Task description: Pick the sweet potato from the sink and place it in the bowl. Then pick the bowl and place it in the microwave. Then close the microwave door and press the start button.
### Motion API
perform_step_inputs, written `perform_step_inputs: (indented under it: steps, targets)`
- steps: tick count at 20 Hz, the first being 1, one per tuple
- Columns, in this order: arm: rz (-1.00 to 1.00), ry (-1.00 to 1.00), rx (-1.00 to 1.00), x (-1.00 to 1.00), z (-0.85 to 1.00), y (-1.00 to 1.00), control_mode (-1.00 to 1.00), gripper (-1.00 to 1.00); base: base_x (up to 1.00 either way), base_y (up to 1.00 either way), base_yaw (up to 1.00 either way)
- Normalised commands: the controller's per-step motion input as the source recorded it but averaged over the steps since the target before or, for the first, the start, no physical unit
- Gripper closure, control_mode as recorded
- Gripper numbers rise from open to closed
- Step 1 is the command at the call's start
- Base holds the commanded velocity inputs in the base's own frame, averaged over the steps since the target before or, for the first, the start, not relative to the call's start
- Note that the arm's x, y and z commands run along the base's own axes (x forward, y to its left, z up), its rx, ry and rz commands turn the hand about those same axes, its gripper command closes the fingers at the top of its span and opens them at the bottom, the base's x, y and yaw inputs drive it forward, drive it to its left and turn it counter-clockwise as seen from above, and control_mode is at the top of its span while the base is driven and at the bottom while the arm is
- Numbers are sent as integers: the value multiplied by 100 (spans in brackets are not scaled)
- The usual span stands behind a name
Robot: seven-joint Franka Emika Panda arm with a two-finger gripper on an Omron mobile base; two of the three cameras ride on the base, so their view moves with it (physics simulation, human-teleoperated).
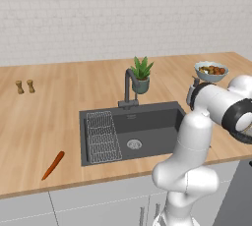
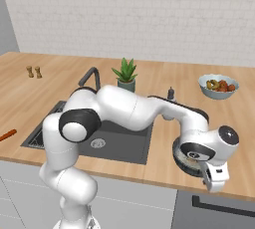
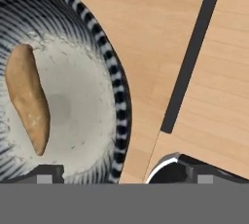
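The sweet potato [image 3: 27, 103] lies inside the bowl [image 3: 116, 96], ahead and to the left of the pincer [image 3: 121, 172], whose open tips straddle the bowl's rim. The bowl looks stiff, fairly heavy and glazed-slippery; the rim seems the best hold. It sits on a wooden counter [image 3: 160, 33], sink [image 1: 147, 122] alongside.

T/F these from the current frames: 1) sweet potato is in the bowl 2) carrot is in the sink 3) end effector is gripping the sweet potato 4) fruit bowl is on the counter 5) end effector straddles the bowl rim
1) True: the sweet potato lies inside the bowl.
2) False: the carrot lies on the counter, left of the sink.
3) False: the end effector is open, clear of the sweet potato.
4) True: the fruit bowl stands on the counter.
5) True: one finger is inside the rim, one outside.
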Motion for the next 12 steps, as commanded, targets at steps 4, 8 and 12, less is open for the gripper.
perform_step_inputs:
  steps: [4,8,12]
  targets:
    - [-2,0,0,3,-10,2,-100,-100,0,0,0]
    - [-1,0,0,1,-12,0,-100,-100,0,0,0]
    - [-1,0,0,1,-19,0,-100,-100,0,0,0]
